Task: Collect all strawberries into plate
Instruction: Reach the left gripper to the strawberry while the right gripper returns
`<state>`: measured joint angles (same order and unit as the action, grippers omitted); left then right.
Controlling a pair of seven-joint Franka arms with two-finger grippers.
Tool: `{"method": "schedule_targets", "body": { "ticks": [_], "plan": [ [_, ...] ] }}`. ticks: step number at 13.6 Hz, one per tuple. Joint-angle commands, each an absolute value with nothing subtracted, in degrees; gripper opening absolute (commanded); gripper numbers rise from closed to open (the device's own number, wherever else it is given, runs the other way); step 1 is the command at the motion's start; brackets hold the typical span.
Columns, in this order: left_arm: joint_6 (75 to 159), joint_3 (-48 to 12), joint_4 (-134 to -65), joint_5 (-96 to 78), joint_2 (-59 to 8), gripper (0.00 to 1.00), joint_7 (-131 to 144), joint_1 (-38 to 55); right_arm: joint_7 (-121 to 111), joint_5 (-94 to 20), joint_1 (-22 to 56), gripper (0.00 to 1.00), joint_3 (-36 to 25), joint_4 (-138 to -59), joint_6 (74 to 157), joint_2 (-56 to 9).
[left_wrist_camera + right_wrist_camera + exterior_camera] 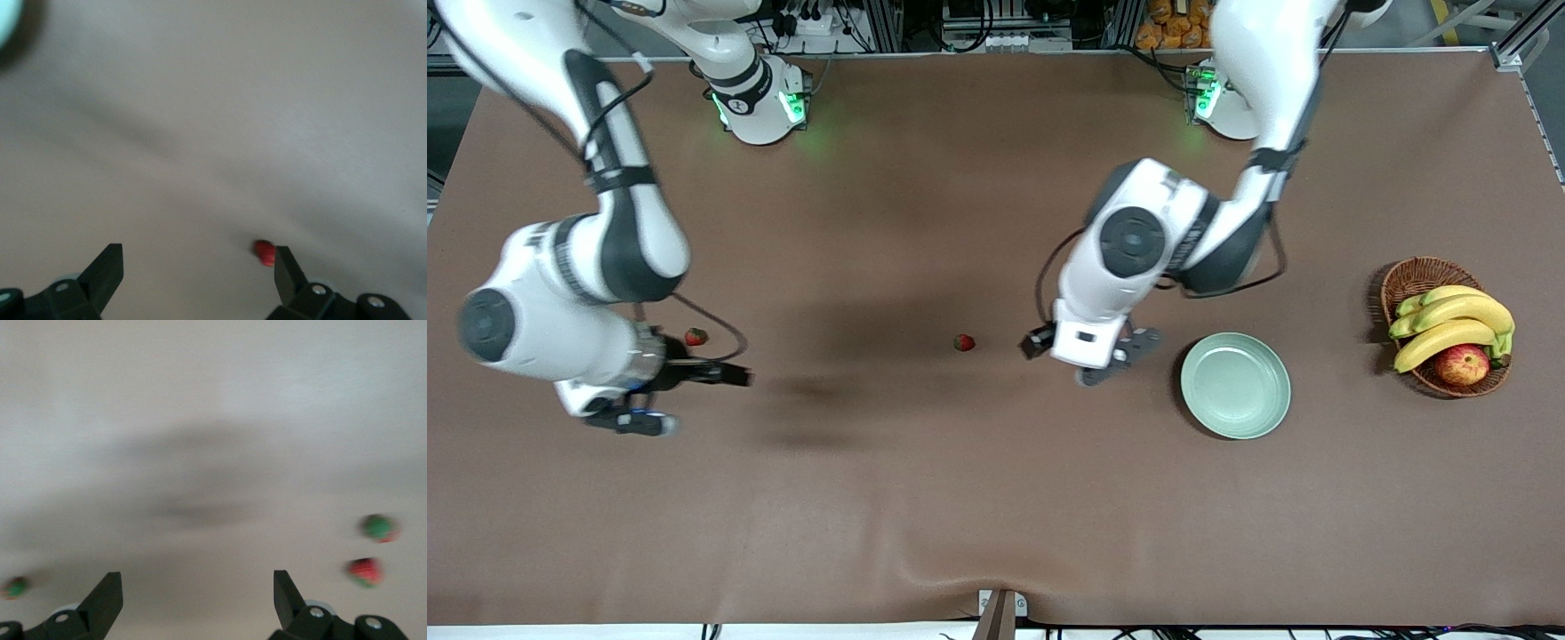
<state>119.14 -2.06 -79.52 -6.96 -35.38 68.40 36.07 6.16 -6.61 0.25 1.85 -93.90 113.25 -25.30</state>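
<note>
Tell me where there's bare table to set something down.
The wide strip nearer the front camera than the plate and both grippers is bare. So is the stretch between the arms' bases and the middle strawberry. It is crowded around the open right gripper, beside another strawberry, and where the open left gripper hangs beside the plate.

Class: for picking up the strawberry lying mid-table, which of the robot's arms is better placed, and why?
Left. The left gripper, fingers open, hangs between that strawberry and the empty plate. The right gripper, also open, is near another strawberry.
</note>
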Motion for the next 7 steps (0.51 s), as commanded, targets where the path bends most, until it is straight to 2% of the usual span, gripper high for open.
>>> {"method": "schedule_targets", "body": {
  "ticks": [1, 3, 5, 7],
  "plan": [
    [125.6, -0.9, -76.0, -7.6, -40.1, 1.00, 76.7, 40.9, 1.8, 1.2, -2.9, 1.00, 3.3, -94.7, 112.9, -25.8],
    [130.5, -0.9, -73.8, -7.6, -42.8, 1.00, 83.6, 42.9, -2.4, 3.7, -6.0, 1.00, 3.3, -95.1, 114.6, -28.6],
    [134.5, -0.8, -73.6, -7.5, -44.8, 1.00, 91.6, 44.4, -7.0, 3.7, -9.3, 1.00, 3.3, -95.1, 119.7, -31.7],
    [135.0, -0.8, -73.8, -7.5, -46.1, 1.00, 100.2, 45.3, -11.7, 3.6, -11.3, 1.00, 3.3, -95.1, 123.9, -34.5]
  ]
}}
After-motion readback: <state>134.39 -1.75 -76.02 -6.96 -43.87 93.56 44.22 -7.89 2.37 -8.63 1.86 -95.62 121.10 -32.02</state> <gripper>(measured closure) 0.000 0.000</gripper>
